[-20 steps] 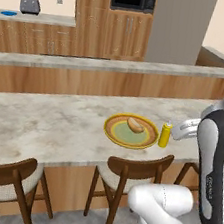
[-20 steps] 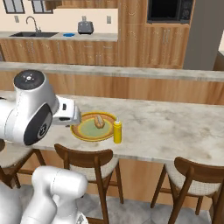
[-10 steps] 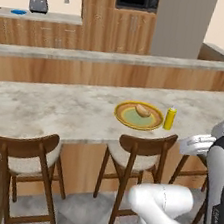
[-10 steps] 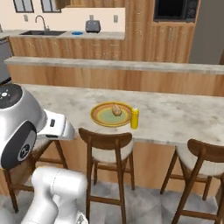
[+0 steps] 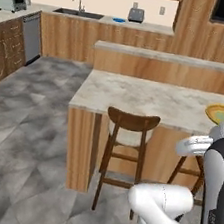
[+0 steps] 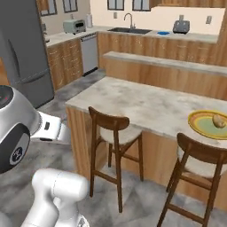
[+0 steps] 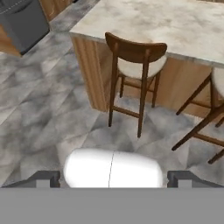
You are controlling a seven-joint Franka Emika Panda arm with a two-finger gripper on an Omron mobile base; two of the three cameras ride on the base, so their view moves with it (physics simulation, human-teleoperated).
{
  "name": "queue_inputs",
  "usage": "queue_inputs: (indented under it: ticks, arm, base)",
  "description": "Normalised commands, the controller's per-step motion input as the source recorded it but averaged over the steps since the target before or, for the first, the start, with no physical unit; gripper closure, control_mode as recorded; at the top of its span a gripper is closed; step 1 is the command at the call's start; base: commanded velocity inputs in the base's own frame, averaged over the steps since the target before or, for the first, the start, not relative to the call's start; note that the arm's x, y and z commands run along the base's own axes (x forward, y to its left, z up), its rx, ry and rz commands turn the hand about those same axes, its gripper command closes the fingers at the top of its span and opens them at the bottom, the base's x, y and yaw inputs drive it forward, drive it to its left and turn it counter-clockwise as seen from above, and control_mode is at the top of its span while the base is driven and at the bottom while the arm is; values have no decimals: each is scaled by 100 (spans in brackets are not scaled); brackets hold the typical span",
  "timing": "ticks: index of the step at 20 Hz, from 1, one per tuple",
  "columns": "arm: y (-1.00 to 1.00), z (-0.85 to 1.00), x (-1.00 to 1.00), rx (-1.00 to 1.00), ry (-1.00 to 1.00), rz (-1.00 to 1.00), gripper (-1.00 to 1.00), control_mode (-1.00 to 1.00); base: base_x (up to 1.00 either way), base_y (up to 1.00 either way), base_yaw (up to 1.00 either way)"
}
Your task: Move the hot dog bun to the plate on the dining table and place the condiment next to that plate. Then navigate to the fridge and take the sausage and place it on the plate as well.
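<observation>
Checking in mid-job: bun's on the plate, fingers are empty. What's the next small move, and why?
Probably keep driving toward the tall grey fridge: the golden-tan hot dog bun already lies on the yellow-rimmed round plate, the open gripper holds nothing, and the sausage is yet to fetch.

The dining table (image 6: 146,106) had a matt beige-grey marbled stone top over a wood-panelled base. The stools (image 7: 136,70) were dark polished wood with pale cushioned seats. The floor (image 5: 24,137) looked like smooth grey stone tile. The plate (image 6: 206,125) near the table's right end seemed glazed ceramic. The fridge (image 6: 22,48) front was smooth dull grey, like brushed metal.
</observation>
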Motion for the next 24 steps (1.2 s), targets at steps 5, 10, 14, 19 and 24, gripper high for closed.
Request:
queue_inputs:
  ticks: [5,10,14,19,24]
  arm:
    - [0,0,0,0,0,0,-100,100]
    - [0,0,0,0,0,0,-100,100]
    - [0,0,0,0,0,0,-100,100]
    - [0,0,0,0,0,0,-100,100]
    - [0,0,0,0,0,0,-100,100]
  base:
    - [9,100,49]
    - [93,100,24]
    - [100,100,13]
    - [100,100,12]
    - [100,62,20]
